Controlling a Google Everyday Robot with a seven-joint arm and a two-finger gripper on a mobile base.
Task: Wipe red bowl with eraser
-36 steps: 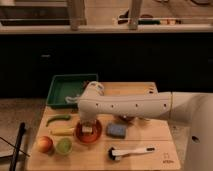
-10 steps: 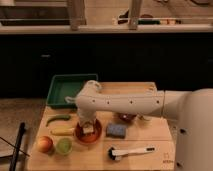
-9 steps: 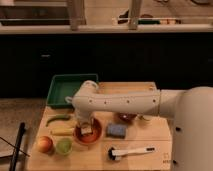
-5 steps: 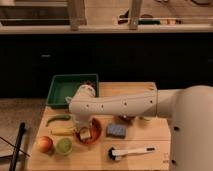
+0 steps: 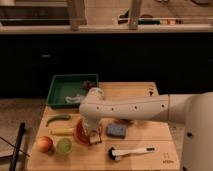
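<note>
The red bowl (image 5: 81,134) sits on the wooden table at the front left, and the arm covers most of it. My gripper (image 5: 92,137) points down over the bowl's right part. It is shut on the eraser (image 5: 94,141), a small pale block that shows at the fingertips against the bowl's front-right rim. The white arm runs in from the right and hides the bowl's far side.
A blue sponge (image 5: 116,130) lies just right of the bowl. A white-handled brush (image 5: 131,151) lies in front. A green tray (image 5: 62,90) stands at the back left. A green pepper (image 5: 57,119), a banana (image 5: 62,131), a peach (image 5: 45,144) and a lime (image 5: 63,145) lie left of the bowl.
The arm has swung a little right and toward the table's front. The gripper with the eraser has slid across the bowl to its front-right rim.
</note>
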